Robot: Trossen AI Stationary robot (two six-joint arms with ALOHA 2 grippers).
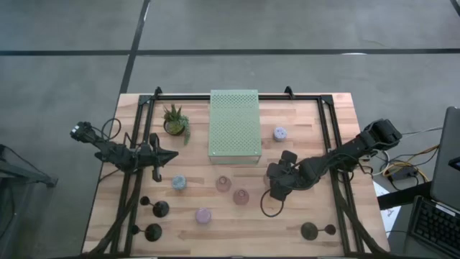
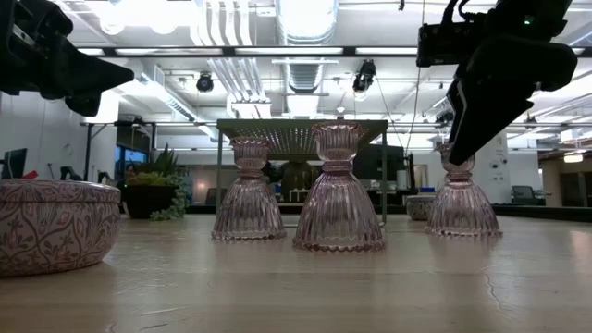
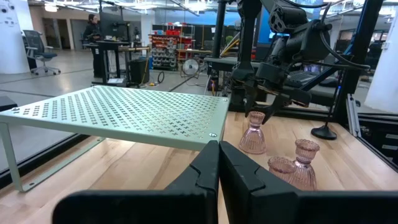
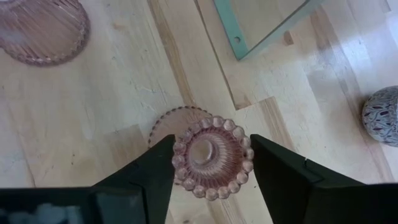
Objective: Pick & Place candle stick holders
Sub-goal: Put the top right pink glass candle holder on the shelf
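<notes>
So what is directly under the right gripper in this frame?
A translucent pink ribbed glass candle holder stands upright on the wooden table, its beaded rim between the right gripper fingers, which flank it. Its rim hides most of its base.

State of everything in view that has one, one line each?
Left gripper: shut, empty, raised beside the perforated board.
Right gripper: open, jaws either side of one pink glass holder's rim.
That pink glass holder: upright on the table, not lifted.
Other two pink glass holders: upright, untouched.
Three black holders: upright, untouched.
Perforated board: standing level on its legs.
Potted plant: upright.
</notes>
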